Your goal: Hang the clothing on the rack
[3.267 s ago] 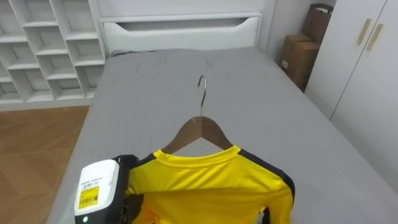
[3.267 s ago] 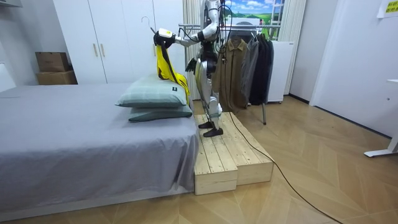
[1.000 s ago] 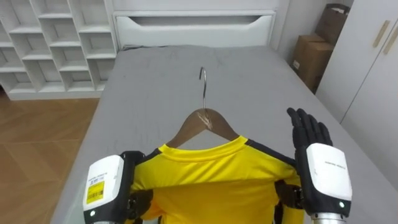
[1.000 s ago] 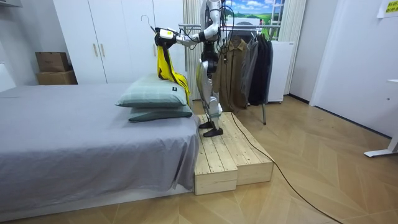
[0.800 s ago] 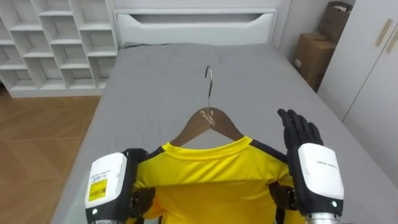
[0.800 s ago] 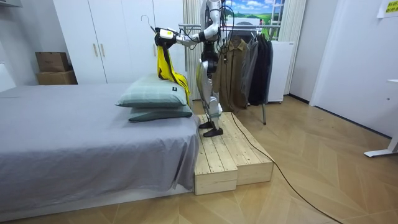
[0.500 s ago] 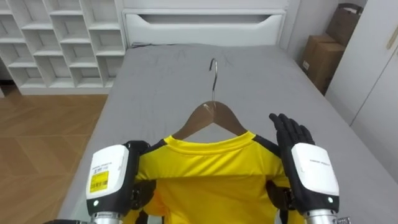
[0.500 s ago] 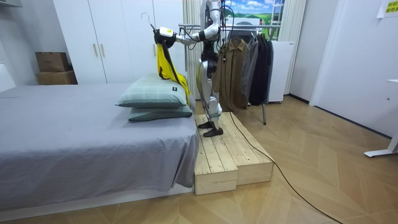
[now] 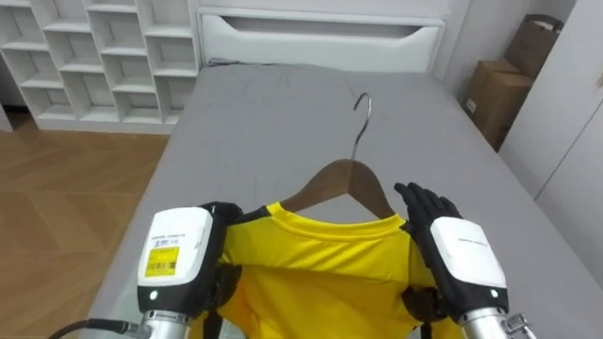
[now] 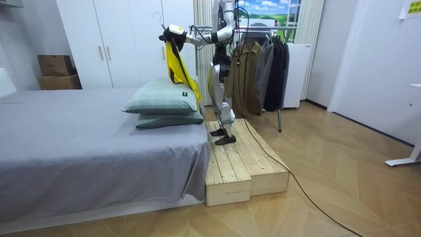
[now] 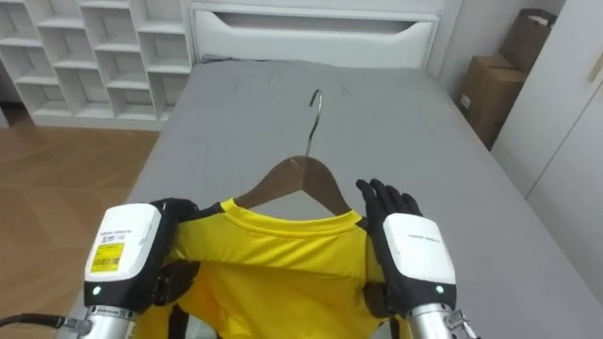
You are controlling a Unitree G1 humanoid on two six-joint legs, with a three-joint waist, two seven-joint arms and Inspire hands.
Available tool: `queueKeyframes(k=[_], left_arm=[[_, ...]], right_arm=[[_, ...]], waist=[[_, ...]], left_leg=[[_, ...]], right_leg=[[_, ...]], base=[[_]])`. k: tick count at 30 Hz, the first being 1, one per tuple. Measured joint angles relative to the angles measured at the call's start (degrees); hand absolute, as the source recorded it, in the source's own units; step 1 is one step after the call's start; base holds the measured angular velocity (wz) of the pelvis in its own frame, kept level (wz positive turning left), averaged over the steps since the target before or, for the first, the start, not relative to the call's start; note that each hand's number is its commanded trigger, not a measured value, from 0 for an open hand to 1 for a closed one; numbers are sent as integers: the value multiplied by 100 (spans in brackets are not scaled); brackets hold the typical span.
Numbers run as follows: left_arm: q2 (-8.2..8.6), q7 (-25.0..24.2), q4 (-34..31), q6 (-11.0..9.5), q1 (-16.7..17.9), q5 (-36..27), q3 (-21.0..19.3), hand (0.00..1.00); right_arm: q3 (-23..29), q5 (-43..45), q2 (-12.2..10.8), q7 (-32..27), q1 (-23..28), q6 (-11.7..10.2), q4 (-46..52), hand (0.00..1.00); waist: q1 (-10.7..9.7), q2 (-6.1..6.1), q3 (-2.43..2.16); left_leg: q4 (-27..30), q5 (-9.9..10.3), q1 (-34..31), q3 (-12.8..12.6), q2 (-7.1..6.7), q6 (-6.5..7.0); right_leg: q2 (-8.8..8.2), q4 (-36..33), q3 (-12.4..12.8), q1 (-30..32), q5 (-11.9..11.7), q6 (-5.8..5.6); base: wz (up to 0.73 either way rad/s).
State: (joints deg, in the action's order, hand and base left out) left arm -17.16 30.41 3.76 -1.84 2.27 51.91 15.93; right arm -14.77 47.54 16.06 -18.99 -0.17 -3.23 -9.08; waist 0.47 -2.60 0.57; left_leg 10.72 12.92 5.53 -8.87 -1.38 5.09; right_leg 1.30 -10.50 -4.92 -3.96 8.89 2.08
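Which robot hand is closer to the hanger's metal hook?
Right. The right hand sits just below-right of the hook; the left hand is farther down-left, gripping the yellow shirt.

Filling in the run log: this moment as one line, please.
yellow shirt on wooden hanger, held over bed | left hand: gripping shirt's shoulder | right hand: open by hanger | not yet hung
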Motion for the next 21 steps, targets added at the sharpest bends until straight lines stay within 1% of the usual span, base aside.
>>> queueKeyframes(k=[4,6,8,11,18,20,21], left_arm=[[-50,1,0,-2,0,6,-1,100],[-70,1,1,-9,0,11,1,100],[-72,1,0,-11,-6,12,-7,100],[-71,2,0,-11,-17,2,-7,100],[-51,0,0,-10,-16,14,-6,100],[-53,1,0,-10,-16,14,-4,100],[-52,2,0,-10,-16,14,-5,100]], right_arm=[[-5,7,0,119,-82,0,-80,0],[-5,-19,4,183,-135,1,-160,0],[-5,-103,4,239,-165,1,-160,0],[0,-118,4,296,-216,9,-162,0],[30,-428,3,543,-293,24,-189,0],[30,-481,3,544,-301,21,-208,29],[44,-481,0,544,-314,6,-240,52]], waist=[[5,-11,7],[-6,-25,19],[-1,-33,25],[-10,-31,27],[-12,-24,31],[-17,-21,30],[-22,-22,29]], left_leg=[[4,0,4,16,-13,0],[5,0,17,34,-23,1],[5,0,9,43,-22,1],[4,0,3,93,-22,1],[0,0,-14,95,-17,0],[0,0,-4,98,-17,0],[0,0,-6,100,-21,1]], right_leg=[[-12,23,-18,-26,0,0],[-19,94,-34,-84,-2,-4],[-17,96,-42,-79,-2,-4],[-20,98,-126,-82,-2,-4],[-18,104,-157,-68,-2,-4],[-19,125,-167,-89,-2,-4],[-20,152,-168,-98,-2,-4]], base=[[2],[4],[4],[8],[2],[0],[0]])
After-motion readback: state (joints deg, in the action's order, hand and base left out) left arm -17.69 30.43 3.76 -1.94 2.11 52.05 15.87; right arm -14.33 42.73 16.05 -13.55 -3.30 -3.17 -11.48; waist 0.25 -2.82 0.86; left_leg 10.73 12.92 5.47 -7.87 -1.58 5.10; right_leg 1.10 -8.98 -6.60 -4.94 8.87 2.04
